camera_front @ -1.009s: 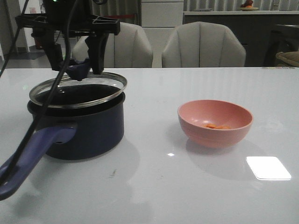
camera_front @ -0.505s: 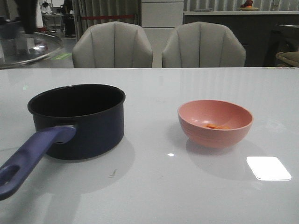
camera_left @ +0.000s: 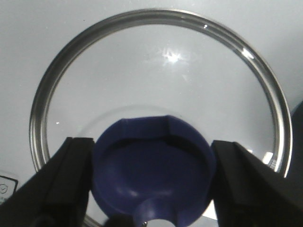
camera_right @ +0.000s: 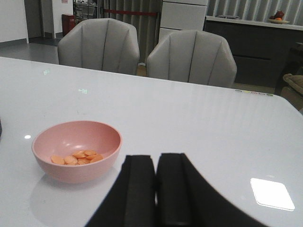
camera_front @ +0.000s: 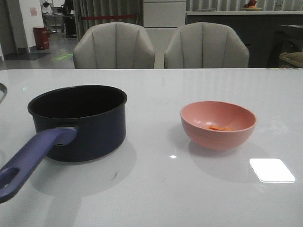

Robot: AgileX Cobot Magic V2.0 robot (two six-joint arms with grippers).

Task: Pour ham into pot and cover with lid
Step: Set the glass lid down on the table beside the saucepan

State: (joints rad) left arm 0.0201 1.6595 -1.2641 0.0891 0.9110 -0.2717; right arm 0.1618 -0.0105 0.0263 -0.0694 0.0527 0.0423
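No readable writing. Left tool [camera_left: 151, 182] is clamped on lid [camera_left: 161, 94] knob; right tool [camera_right: 156, 189] fingers together. Pot [camera_front: 78, 120] uncovered on tabletop [camera_front: 156, 189], ham [camera_front: 218, 127] in bowl [camera_front: 218, 125] w/ pink walls.

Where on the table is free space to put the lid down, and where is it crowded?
Free: the wide strip of table between the pot and the bowl, the near edge in front of both, and the stretch behind them toward the chairs. Tighter: the left near corner, where the pot's handle reaches out.
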